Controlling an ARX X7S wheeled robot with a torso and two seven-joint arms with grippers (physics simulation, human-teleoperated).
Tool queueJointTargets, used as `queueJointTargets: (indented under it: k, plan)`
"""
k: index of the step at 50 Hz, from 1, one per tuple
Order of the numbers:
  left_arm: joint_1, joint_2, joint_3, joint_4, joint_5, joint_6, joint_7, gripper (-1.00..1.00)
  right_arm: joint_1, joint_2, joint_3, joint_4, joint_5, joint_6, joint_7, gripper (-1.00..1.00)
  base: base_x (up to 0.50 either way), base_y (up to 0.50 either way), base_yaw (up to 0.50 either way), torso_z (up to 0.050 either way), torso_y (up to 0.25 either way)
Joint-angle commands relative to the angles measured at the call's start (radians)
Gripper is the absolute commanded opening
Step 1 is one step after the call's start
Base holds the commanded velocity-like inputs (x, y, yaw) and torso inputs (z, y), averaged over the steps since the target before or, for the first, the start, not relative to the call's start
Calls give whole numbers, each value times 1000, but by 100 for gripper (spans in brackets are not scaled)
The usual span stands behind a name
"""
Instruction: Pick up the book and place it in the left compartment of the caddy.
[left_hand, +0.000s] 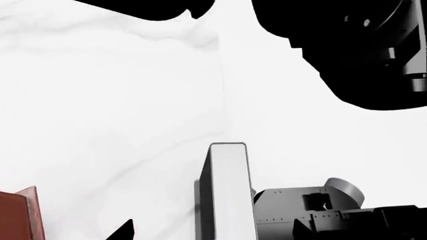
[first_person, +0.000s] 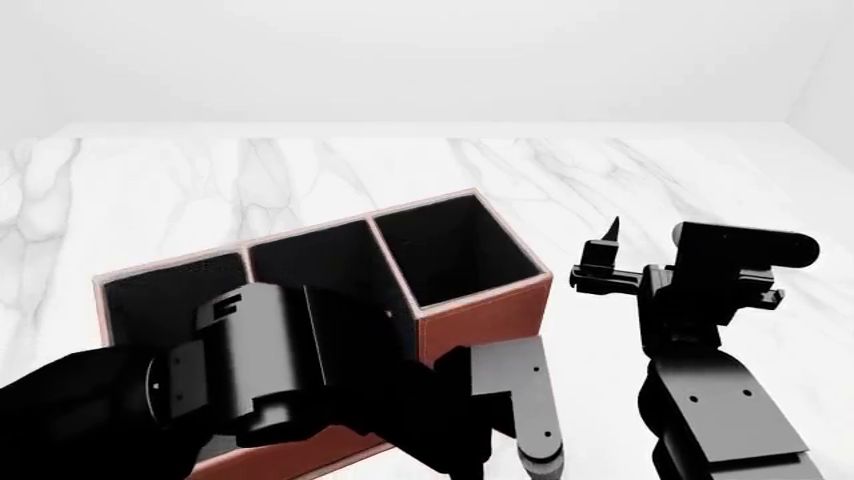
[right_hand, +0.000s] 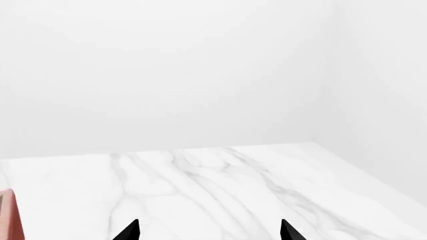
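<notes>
While the left arm (first_person: 254, 370) sprawls over the caddy (first_person: 467, 300) from 7 o'clock, the book (left_hand: 227, 190) shows only as a pale, frame-cut slab. Both left gripper fingertips show, one on each side of it, but its grip is unreadable. Out at 3 o'clock, the right gripper (right_hand: 208, 230) is raised — tips spread, holding nothing.

Left arm (first_person: 254, 375): glossy black rounded housing, lower left of the head view; boxy blocks with small pale screw dots.
Left gripper (first_person: 514, 400): grey flat plates, small dark screw holes, cylindrical grey knob at the end.
Right arm (first_person: 714, 410): matte black, blocky segments, lower right of the head view; pale rivets on the flat panel.
Right gripper (first_person: 611, 262): black, pointed fingertip, thin bracket.
Right fingertips (right_hand: 128, 231): two black triangular points, bottom edge of the right wrist view.
</notes>
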Motion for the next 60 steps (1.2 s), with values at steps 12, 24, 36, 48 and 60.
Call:
queueJointTargets:
  k: [12, 24, 36, 48, 60]
  plan:
    - [30, 36, 65, -101, 72, 90, 83, 100, -4, 3, 0, 4, 13, -9, 2, 100, 0, 0, 0, 0, 0]
    - [51, 60, 93, -126, 96, 132, 112, 100, 0, 3, -11, 9, 13, -12, 4, 100, 0, 0, 0, 0, 0]
    - [76, 85, 124, -117, 102, 141, 117, 100, -1, 7, -6, 5, 20, -11, 10, 100, 0, 0, 0, 0, 0]
    - [92, 100, 142, -164, 121, 178, 149, 100, -3, 9, -4, 9, 26, -17, 11, 100, 0, 0, 0, 0, 0]
    - [133, 119, 173, -223, 147, 237, 196, 100, -7, 12, 1, 13, 33, -26, 12, 100, 0, 0, 0, 0, 0]
